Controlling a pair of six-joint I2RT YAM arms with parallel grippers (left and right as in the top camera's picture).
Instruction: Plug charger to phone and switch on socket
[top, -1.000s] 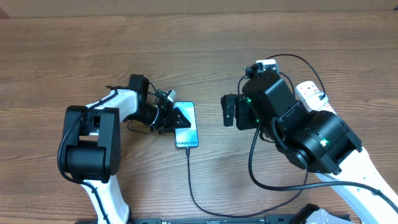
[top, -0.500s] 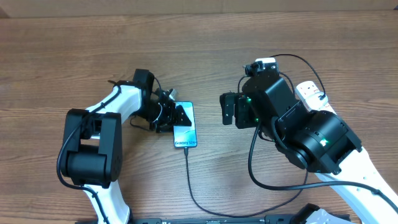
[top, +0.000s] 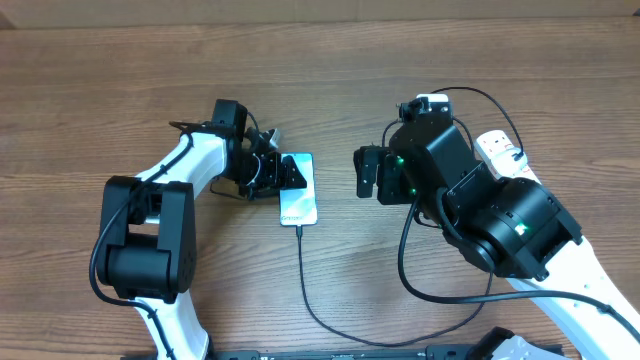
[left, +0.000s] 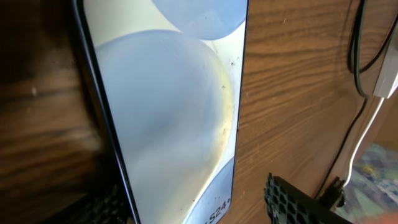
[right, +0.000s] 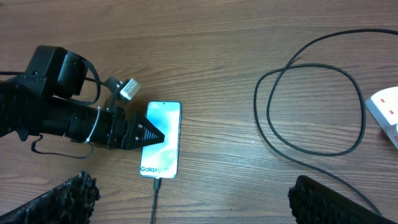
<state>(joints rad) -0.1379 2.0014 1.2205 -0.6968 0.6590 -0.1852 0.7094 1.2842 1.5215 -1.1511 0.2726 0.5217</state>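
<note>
Wood bench (top: 320, 70): phone (top: 299, 190) flat, screen lit, charger (top: 305, 280) tip at its bottom edge. Left end effector (top: 288, 178) open, straddling phone. Right end effector (top: 366, 176) wide open, empty.

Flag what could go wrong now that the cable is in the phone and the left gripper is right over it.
1. The left gripper sits over the phone; lifting off carelessly could drag it and tug the charger out.
2. The charger loops on the table near the socket, so the right gripper may snag it on the way there.
3. Overhead, the right arm hides most of the socket.
</note>
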